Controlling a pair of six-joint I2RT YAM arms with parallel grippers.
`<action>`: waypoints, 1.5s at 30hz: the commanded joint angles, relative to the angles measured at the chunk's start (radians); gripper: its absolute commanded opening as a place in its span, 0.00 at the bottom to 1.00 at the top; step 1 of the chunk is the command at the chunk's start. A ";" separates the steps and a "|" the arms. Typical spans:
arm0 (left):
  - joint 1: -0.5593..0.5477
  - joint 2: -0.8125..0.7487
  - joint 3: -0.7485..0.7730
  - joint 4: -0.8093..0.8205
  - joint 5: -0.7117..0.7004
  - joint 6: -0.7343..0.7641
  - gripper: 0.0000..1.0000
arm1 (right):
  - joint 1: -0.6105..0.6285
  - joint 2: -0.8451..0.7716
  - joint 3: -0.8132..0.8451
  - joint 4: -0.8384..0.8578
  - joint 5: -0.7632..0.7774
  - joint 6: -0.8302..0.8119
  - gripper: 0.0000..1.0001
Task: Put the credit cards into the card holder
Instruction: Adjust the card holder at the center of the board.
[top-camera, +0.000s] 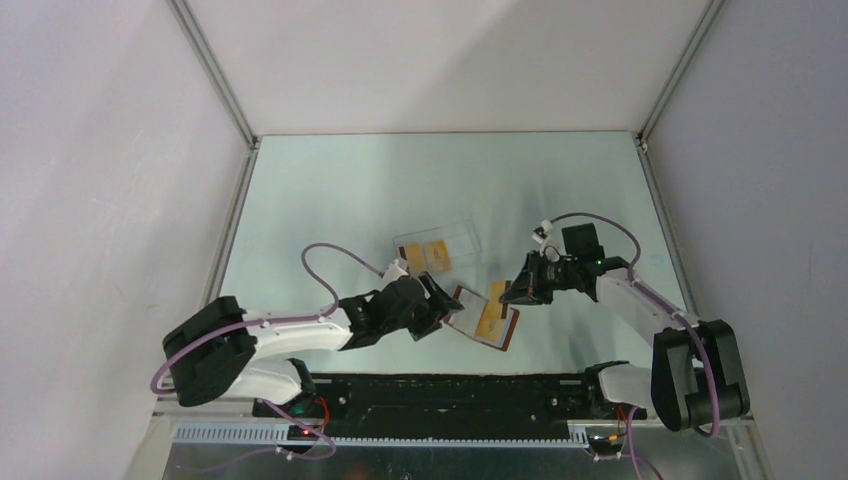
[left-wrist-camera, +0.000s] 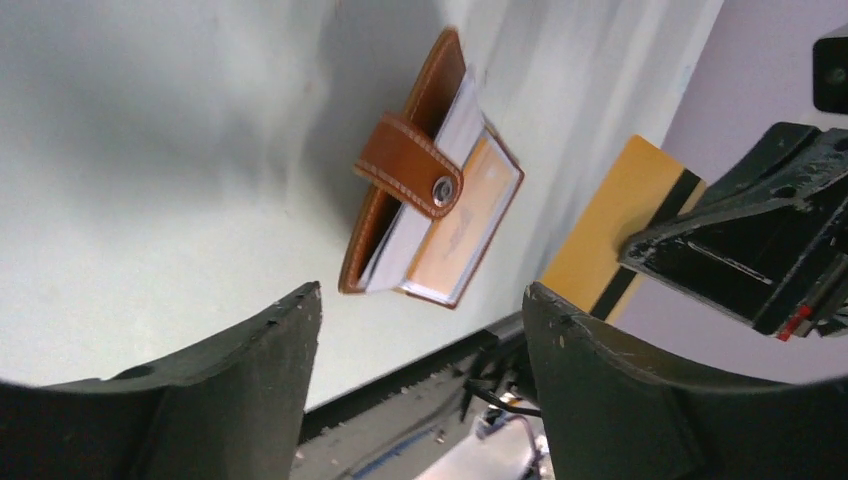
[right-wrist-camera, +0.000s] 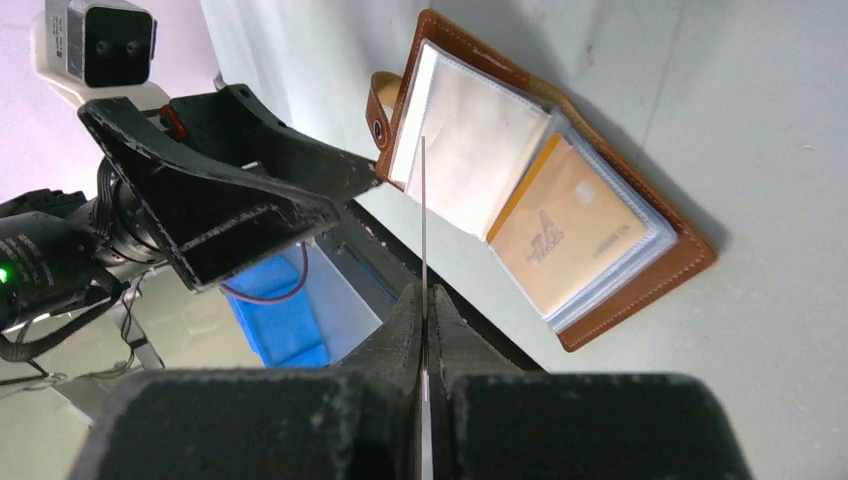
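While the right gripper (right-wrist-camera: 427, 300) is pinching a credit card (right-wrist-camera: 423, 215) edge-on between closed fingers (dark stripe along one edge), that card is hovering near the open card holder (right-wrist-camera: 545, 195) lying on the table (right-wrist-camera: 780, 150); the left gripper (left-wrist-camera: 420, 300) is gaping empty beside it.

Left end effector (left-wrist-camera: 420, 292) agape (right (right-wrist-camera: 426, 292) pinched)

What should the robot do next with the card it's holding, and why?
Probably ease the card toward the empty clear pocket of the card holder. The right gripper is shut on the card, edge-on near the open holder, and it is not yet inside.
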 joint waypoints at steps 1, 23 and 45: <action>0.079 -0.026 0.041 -0.061 0.042 0.256 0.79 | -0.046 -0.045 -0.004 -0.074 -0.042 -0.084 0.00; 0.167 0.335 0.261 -0.123 0.270 0.430 0.06 | -0.049 -0.006 -0.024 -0.077 -0.062 -0.106 0.00; 0.147 0.064 0.062 -0.144 0.100 0.241 0.61 | 0.168 0.313 0.014 0.184 -0.107 -0.056 0.00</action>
